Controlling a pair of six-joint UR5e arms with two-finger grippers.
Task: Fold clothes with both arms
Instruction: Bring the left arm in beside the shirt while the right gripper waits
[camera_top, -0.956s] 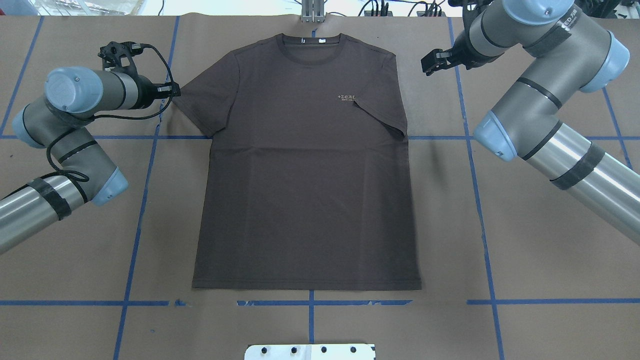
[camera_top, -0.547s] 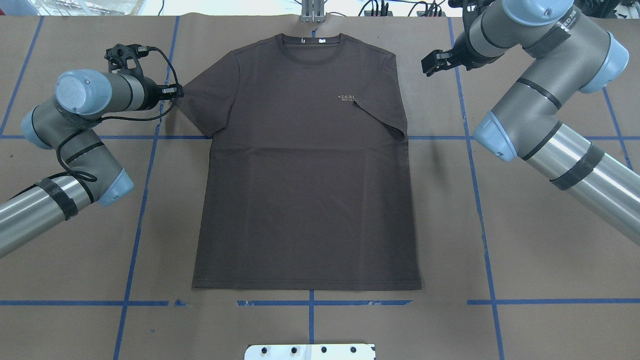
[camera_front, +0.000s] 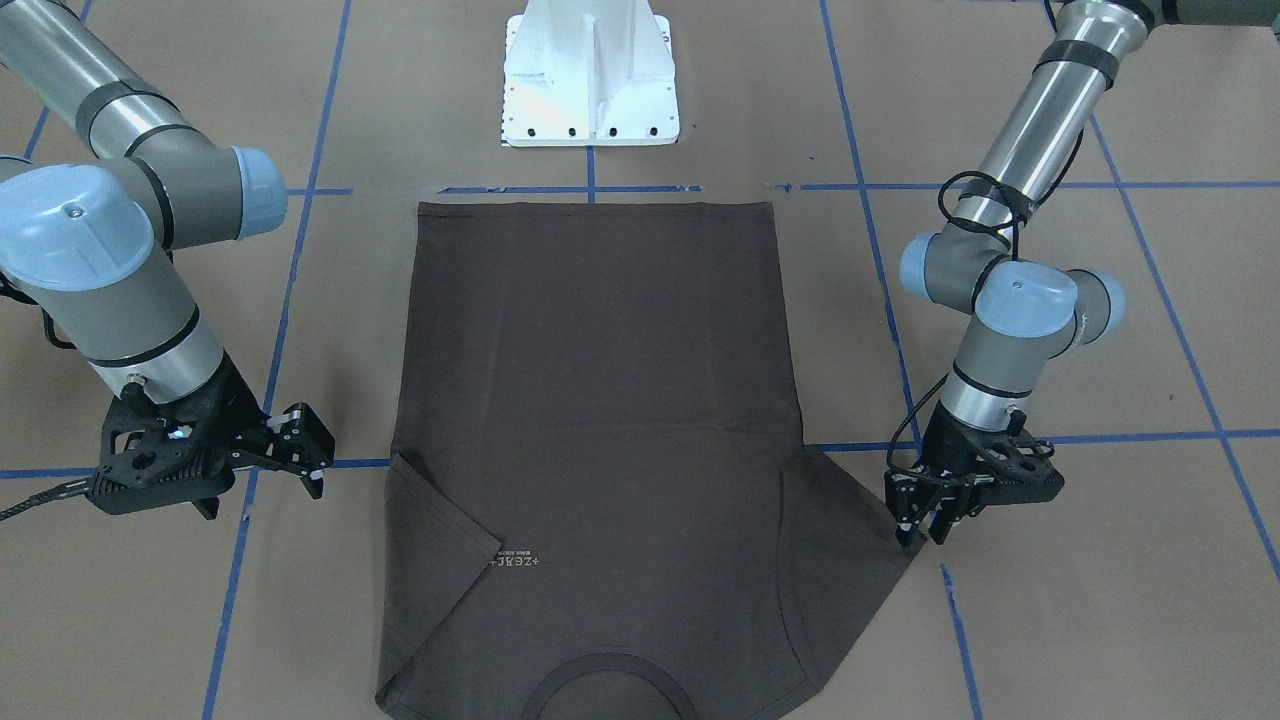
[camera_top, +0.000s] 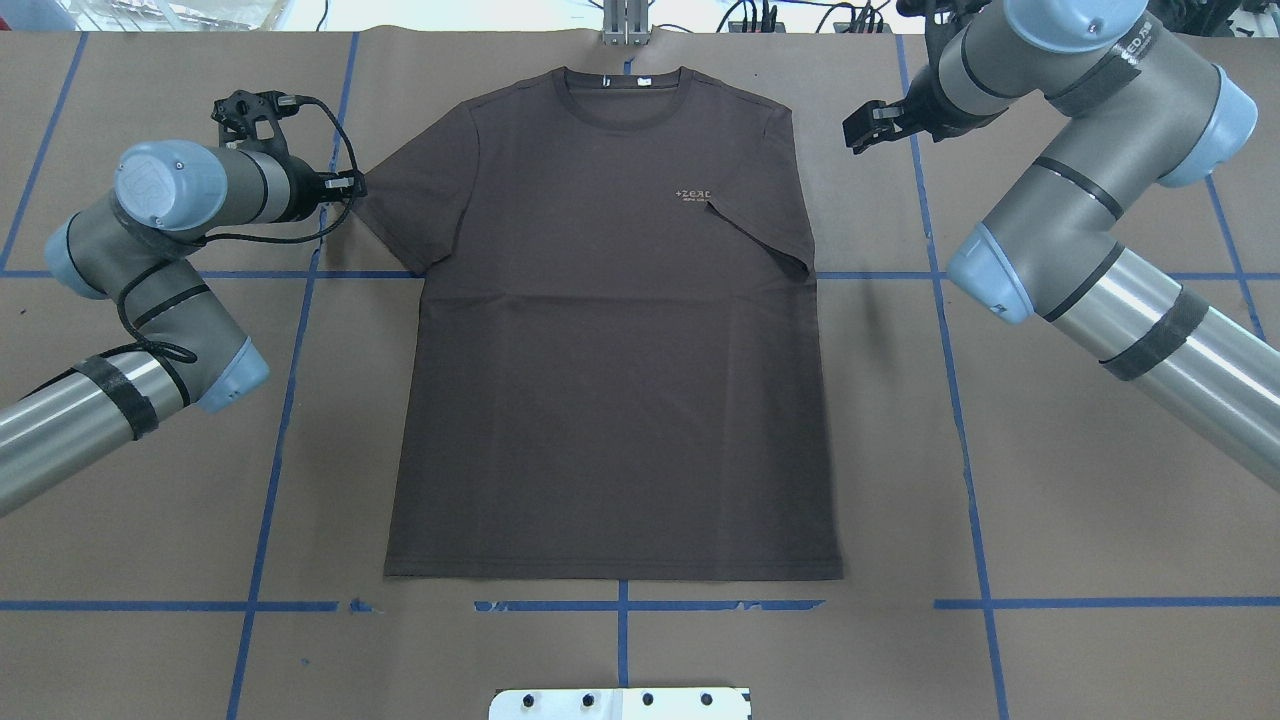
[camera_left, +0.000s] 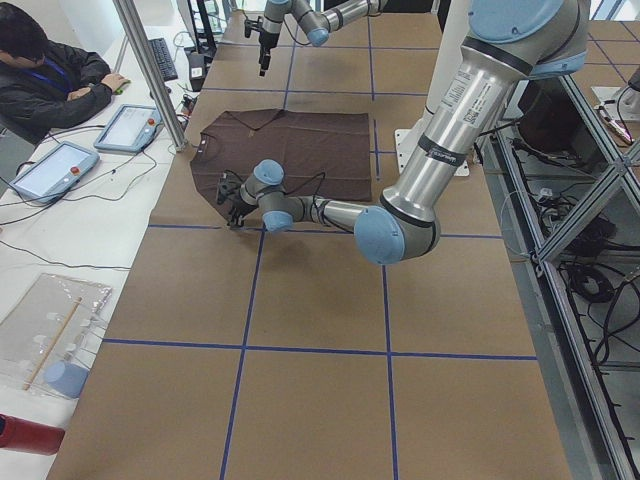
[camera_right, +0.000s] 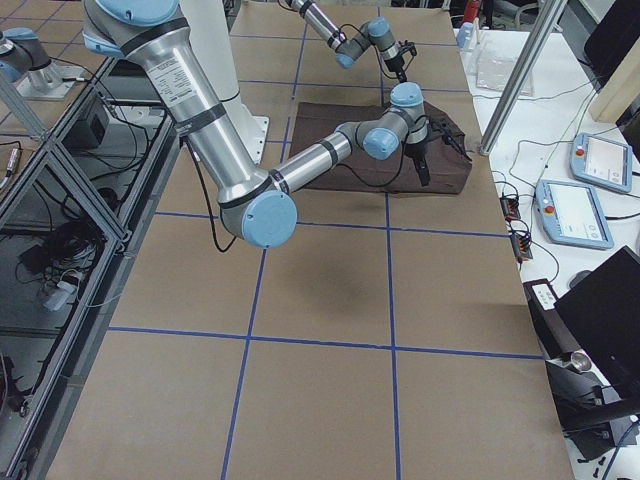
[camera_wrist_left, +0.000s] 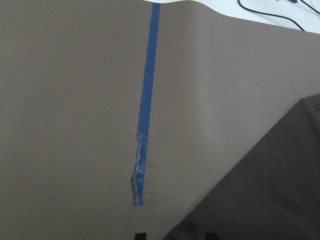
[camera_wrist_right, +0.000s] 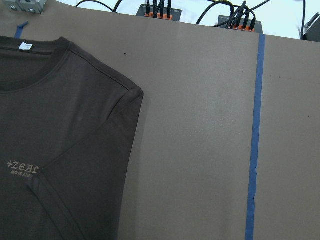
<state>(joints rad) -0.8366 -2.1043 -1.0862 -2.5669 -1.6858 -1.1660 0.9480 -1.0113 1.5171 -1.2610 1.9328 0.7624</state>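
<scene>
The dark brown T-shirt (camera_top: 610, 380) lies flat, front up, collar (camera_top: 622, 92) at the far side. One sleeve (camera_top: 770, 235) is folded in over the chest; the other sleeve (camera_top: 410, 195) is spread out. My left gripper (camera_top: 352, 185) is low at that sleeve's tip. It is open, and in the left wrist view the sleeve corner (camera_wrist_left: 270, 190) lies between its fingertips (camera_wrist_left: 141, 235). My right gripper (camera_top: 862, 125) hangs open above bare table beside the shirt's shoulder (camera_wrist_right: 131, 95), touching nothing. From the front, the left gripper (camera_front: 920, 535) and right gripper (camera_front: 312, 462) flank the shirt (camera_front: 600, 400).
Brown paper with blue tape lines (camera_top: 285, 400) covers the table. The white pedestal base (camera_front: 590, 90) stands at the near edge behind the hem. A metal post (camera_top: 625, 25) and cables sit at the far edge. A person with tablets (camera_left: 125, 125) sits at a side desk.
My left gripper has barely moved and is still at the spread sleeve's tip. My right gripper has not moved. The shirt has not moved.
</scene>
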